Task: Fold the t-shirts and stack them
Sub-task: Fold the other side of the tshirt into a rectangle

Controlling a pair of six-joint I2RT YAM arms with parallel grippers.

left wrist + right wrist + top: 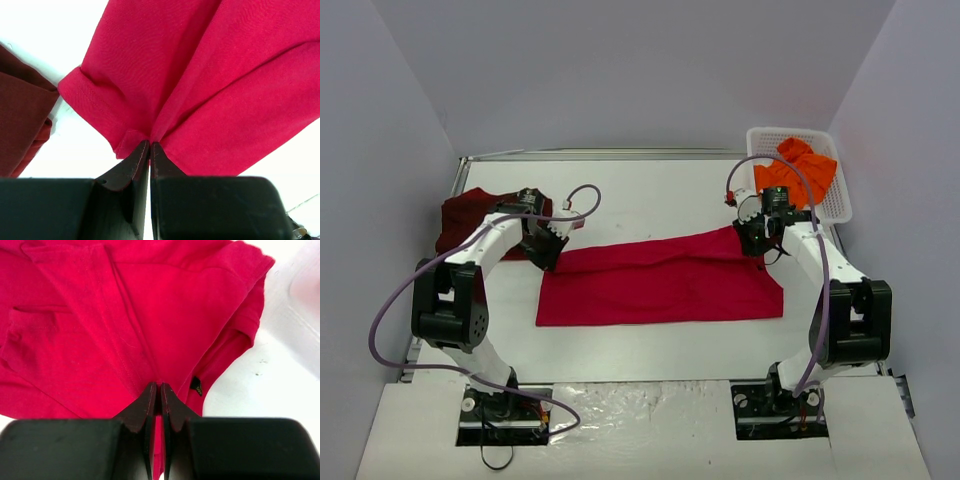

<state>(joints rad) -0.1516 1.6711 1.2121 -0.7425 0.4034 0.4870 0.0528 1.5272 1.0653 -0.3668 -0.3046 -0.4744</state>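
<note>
The bright red t-shirt [660,285] lies across the middle of the table as a long folded band. My left gripper [546,258] is shut on its far left corner [131,137], where the cloth bunches at the fingertips. My right gripper [754,243] is shut on its far right corner; red cloth [125,330] fills that wrist view and a small black label [196,385] shows beside the fingers. The dark maroon t-shirt [470,215] lies folded at the table's left edge, also seen as dark cloth [20,125]. The orange t-shirt [798,172] sits crumpled in the basket.
A white plastic lattice basket [835,200] stands at the back right corner, partly off the table. Grey walls close in the sides and back. Cables loop off both arms above the table. A crinkled clear sheet [640,400] covers the near edge between the arm bases.
</note>
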